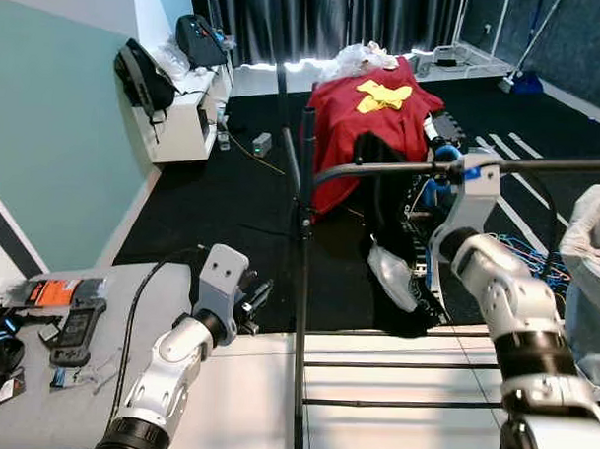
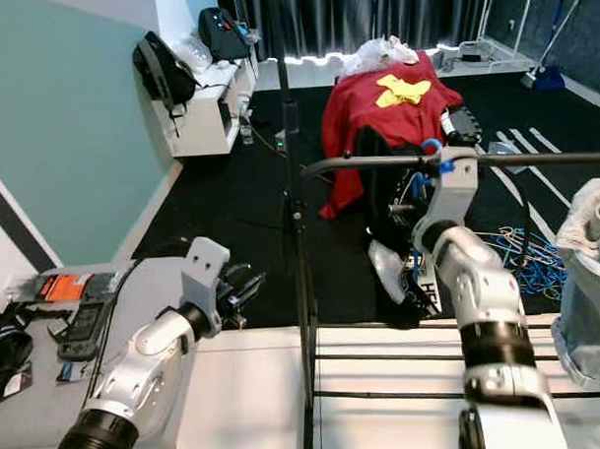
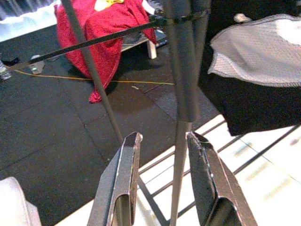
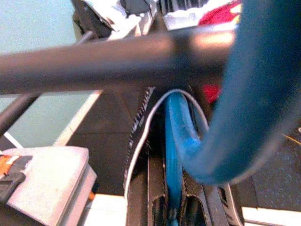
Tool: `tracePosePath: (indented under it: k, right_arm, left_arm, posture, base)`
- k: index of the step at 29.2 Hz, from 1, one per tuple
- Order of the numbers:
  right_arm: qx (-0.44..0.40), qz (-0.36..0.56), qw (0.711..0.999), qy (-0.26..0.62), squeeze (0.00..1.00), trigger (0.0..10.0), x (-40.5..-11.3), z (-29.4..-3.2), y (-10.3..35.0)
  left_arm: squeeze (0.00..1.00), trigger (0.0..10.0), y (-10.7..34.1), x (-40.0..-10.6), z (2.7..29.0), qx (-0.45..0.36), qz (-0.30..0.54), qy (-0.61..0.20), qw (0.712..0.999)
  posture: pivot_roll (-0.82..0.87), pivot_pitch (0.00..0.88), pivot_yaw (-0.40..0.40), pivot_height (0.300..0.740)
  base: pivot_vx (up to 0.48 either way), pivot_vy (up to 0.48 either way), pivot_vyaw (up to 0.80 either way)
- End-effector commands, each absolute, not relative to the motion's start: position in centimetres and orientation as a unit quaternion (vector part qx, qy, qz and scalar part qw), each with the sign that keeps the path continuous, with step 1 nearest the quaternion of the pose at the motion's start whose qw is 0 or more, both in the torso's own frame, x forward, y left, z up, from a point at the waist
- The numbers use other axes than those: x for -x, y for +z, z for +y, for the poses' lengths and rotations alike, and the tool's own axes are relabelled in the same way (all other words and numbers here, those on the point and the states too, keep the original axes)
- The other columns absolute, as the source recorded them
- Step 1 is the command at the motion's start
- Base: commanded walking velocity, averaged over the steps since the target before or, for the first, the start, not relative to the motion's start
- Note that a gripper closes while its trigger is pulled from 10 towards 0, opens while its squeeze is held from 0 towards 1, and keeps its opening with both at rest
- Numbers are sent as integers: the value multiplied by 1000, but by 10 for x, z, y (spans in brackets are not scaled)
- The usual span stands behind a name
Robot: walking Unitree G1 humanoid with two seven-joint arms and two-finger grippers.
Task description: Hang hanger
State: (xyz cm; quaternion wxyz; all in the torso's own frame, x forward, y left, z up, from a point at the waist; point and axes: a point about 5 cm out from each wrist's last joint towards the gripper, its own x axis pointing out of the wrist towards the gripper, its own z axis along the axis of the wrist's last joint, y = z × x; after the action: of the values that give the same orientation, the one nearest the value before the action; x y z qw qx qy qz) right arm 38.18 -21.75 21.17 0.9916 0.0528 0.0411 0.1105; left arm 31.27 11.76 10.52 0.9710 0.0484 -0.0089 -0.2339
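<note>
Left eye view. Landmark: rail (image 1: pixel 400 170), a dark horizontal bar of a clothes rack, carried on an upright post (image 1: pixel 302 284).
- Right pincer (image 1: pixel 442 161): raised to the rail from the near side, closed on the blue hanger (image 1: pixel 435 183).
- Hanger: its hook is at the rail, the body drops just below it, against the dark garments (image 1: pixel 385 188) hanging there.
- Red cloth (image 1: pixel 368 118): draped over a heap beyond the rail, a yellow patch on top.
- Left pincer (image 1: pixel 255 296): low, well below the rail and left of the post, fingers apart, holding nothing.
- Grey tabletop (image 1: pixel 98 375): far below and left of the rail, with a remote (image 1: pixel 71 335) and an orange-labelled packet (image 1: pixel 51 293).
- White shelf (image 1: pixel 190 122): far left of the rail, by the wall, two black bags on it.

Left wrist view.
- Left pincer (image 3: pixel 164 155): two black fingers (image 3: pixel 124 183) set wide, empty; the post (image 3: pixel 181 70) stands in the gap beyond them.
- Red cloth (image 3: pixel 110 35) behind the post; a pale mesh garment (image 3: pixel 263 52) beside it.

Right wrist view.
- Rail (image 4: pixel 108 59) crosses close in front of the camera.
- Hanger hook (image 4: pixel 254 94), blue, curves over the rail; the blue shaft runs down between the black fingers (image 4: pixel 141 155) of the right pincer (image 4: pixel 175 141), which are narrow and clamped on it.
</note>
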Motion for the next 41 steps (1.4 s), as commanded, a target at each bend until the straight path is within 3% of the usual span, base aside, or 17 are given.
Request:
tracePosePath:
  k: [1,13,35,36,37,38,40,41]
  right_arm:
    - [-52,44,990,120,0,10000,-387,-217,212]
    - [-46,99,985,133,0,10000,-395,-221,215]
    - [-68,158,978,115,0,10000,-398,-231,201]
    - [-67,156,979,114,75,10000,-398,-232,203]
    - [-67,156,979,114,75,10000,-398,-232,203]
    - [-67,155,979,114,898,10000,-399,-232,204]
    - [-67,155,979,114,898,10000,-399,-232,204]
    - [-62,152,980,113,1000,10000,-399,-232,206]
  left_arm:
    - [0,10000,100,-311,123,-67,1,-234,970]
    - [0,10000,93,-304,136,-71,23,-244,967]
    - [0,10000,87,-300,131,-72,50,-296,951]
    - [0,10000,87,-300,131,-72,49,-295,951]
    - [0,10000,87,-300,131,-72,49,-295,951]
    - [0,10000,87,-300,131,-72,49,-296,951]
    - [0,10000,87,-300,131,-72,49,-296,951]
    - [0,10000,87,-300,131,-72,49,-296,951]
  posture:
    - [-119,13,54,740]
    - [-109,30,30,740]
    - [-114,29,36,740]
    - [-116,29,37,740]
    - [-116,29,37,740]
    - [-116,29,37,740]
    - [-116,29,37,740]
    - [-117,29,38,740]
  base:
    - [0,0,0]
    - [0,0,0]
    - [0,0,0]
    - [0,0,0]
    - [0,0,0]
    - [0,0,0]
    - [0,0,0]
    - [0,0,0]
